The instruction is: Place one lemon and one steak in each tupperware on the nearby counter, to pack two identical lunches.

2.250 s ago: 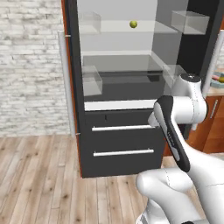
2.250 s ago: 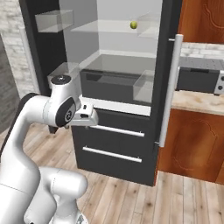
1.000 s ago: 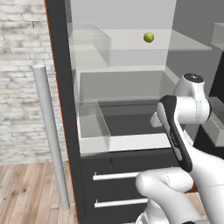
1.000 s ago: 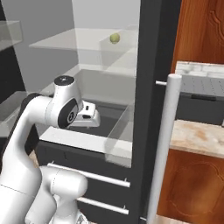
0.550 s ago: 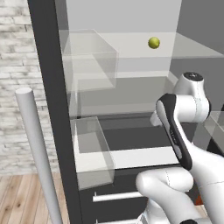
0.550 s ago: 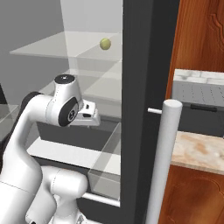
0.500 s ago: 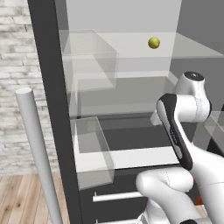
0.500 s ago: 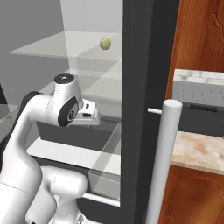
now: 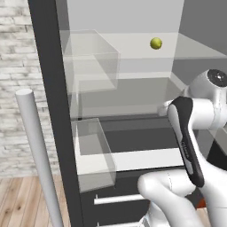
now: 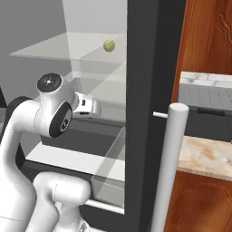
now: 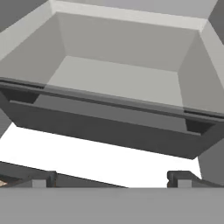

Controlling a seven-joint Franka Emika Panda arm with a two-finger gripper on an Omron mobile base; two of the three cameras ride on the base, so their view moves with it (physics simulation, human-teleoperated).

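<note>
Base has rolled in closer since the earlier frames: fridge interior now fills both base views, door handle bar [image 9: 37,150] big at 8 o'clock in the left base view. Lemon [image 9: 155,43] sits alone on the upper glass shelf [image 10: 68,50], at 1 o'clock above my arm in the left view, 11 o'clock in the right. Fingers [image 11: 112,178] spread wide, holding nothing; tips at the bottom corners of the hand view, pointed into the dark drawer bin [image 11: 109,127]. Clear door bin [image 9: 91,153] at 7 o'clock. Counter [image 10: 206,156] with the grey toaster oven [image 10: 206,108] at 3 o'clock in the right view
</note>
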